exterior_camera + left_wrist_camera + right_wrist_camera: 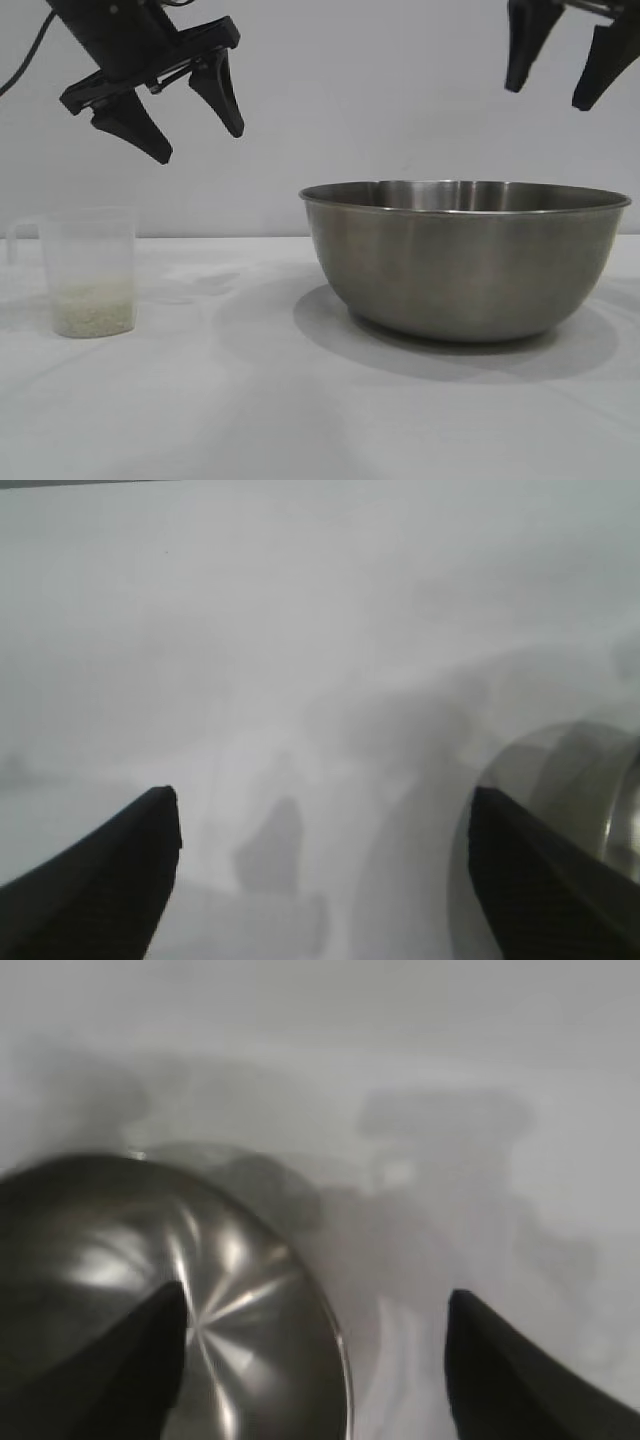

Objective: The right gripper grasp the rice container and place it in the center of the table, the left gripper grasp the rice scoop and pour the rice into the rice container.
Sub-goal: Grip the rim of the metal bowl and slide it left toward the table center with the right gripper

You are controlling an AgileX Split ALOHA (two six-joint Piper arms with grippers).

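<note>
The rice container, a large steel bowl, stands on the white table right of centre. My right gripper hangs open high above its right rim, touching nothing. In the right wrist view the rice container lies below the right gripper, with the rim between the two fingers. The rice scoop, a clear cup with a side handle, stands at the left with rice in its bottom. My left gripper hovers open above and right of it, empty. The left gripper looks down on bare table, the rice container's edge beside one finger.
A plain pale wall rises behind the table. Bare white tabletop lies between the scoop and the bowl and along the front.
</note>
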